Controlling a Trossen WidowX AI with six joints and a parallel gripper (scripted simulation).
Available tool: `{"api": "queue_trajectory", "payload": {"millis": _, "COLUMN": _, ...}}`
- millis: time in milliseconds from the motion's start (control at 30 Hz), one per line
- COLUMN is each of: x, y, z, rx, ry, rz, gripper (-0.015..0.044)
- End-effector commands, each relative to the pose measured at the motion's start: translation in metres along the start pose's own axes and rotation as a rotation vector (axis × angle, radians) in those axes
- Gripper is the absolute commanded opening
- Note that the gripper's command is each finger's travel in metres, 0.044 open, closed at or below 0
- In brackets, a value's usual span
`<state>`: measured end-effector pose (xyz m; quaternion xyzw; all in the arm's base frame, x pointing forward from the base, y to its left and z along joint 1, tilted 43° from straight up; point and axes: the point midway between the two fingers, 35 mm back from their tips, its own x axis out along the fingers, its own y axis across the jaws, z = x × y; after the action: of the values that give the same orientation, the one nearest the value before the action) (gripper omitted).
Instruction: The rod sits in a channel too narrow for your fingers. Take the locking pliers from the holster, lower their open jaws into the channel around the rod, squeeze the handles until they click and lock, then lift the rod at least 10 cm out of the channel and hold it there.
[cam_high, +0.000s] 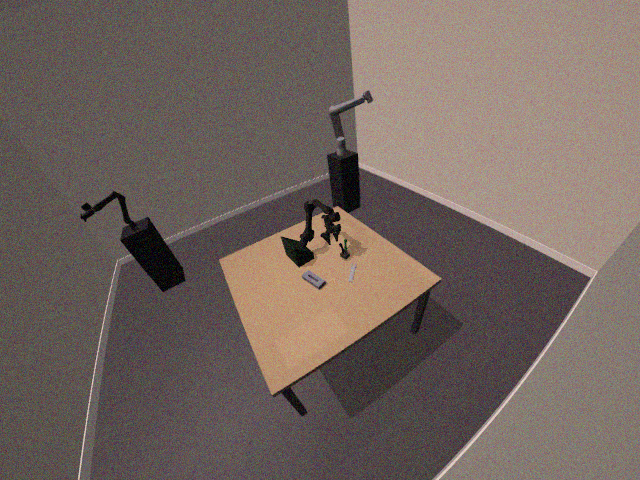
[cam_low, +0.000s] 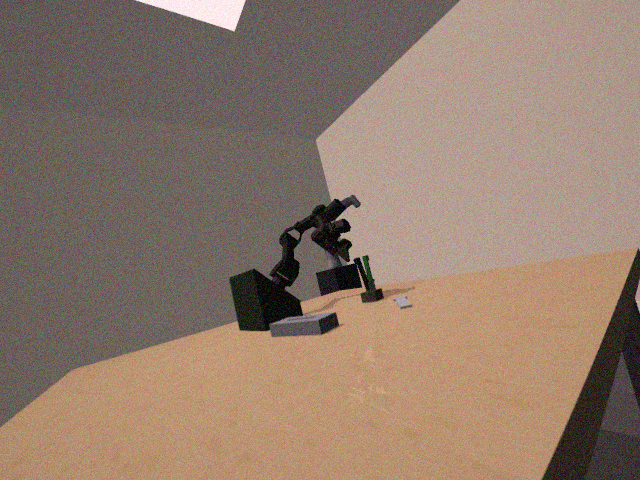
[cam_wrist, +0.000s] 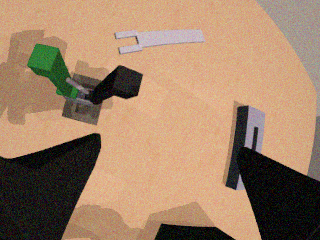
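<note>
Top, pincer: the pincer (cam_high: 332, 241) (cam_low: 344, 258) (cam_wrist: 172, 148) hangs with its fingers wide apart, nothing between them.
Top, pliers: the locking pliers (cam_high: 344, 246) (cam_low: 367, 271) (cam_wrist: 59, 75) stand in the holster (cam_high: 344, 255) (cam_low: 371, 296) (cam_wrist: 81, 113), just beside and below the pincer.
Exterior, handles: one green, one black, spread upward in a V below the pincer; probably stiff and hinged, so they should close together rather than bend.
Exterior, channel block: the grey block (cam_high: 313, 279) (cam_low: 303, 325) (cam_wrist: 255, 120) lies lower than the pincer, on the far side from the pliers' wall side; likely heavy enough to stay put.
Wrist, grip point: take both handles near their upper ends, one finger outside each; gripping one alone may tip or twist the pliers.
Wrist, rod: a dark strip shows in the block's top, beyond one fingertip; rod or bare slot, I cannot tell.
Wrist, handling: smooth handles could slip; the rod looks likely to be slim, and hard to seat.
Wrist, flat piece: the pale forked strip (cam_high: 352, 272) (cam_low: 402, 301) (cam_wrist: 170, 38) lies beyond the pincer, untouched.
</note>
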<state>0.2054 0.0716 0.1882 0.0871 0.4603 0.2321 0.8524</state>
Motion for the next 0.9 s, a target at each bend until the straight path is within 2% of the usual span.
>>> {"api": "queue_trajectory", "payload": {"millis": 0, "x": -0.023, "y": 0.052, "z": -0.063, "rx": 0.152, "ry": 0.357, "rz": 0.254, "gripper": 0.0440}}
{"api": "queue_trajectory", "payload": {"millis": 100, "x": -0.035, "y": 0.069, "z": -0.079, "rx": 0.197, "ry": 0.458, "rz": 0.329, "gripper": 0.0440}}
{"api": "queue_trajectory", "payload": {"millis": 567, "x": -0.034, "y": 0.069, "z": -0.078, "rx": 0.197, "ry": 0.458, "rz": 0.329, "gripper": 0.0440}}
{"api": "queue_trajectory", "payload": {"millis": 867, "x": -0.011, "y": 0.064, "z": -0.031, "rx": 0.194, "ry": 0.455, "rz": 0.330, "gripper": 0.0440}}
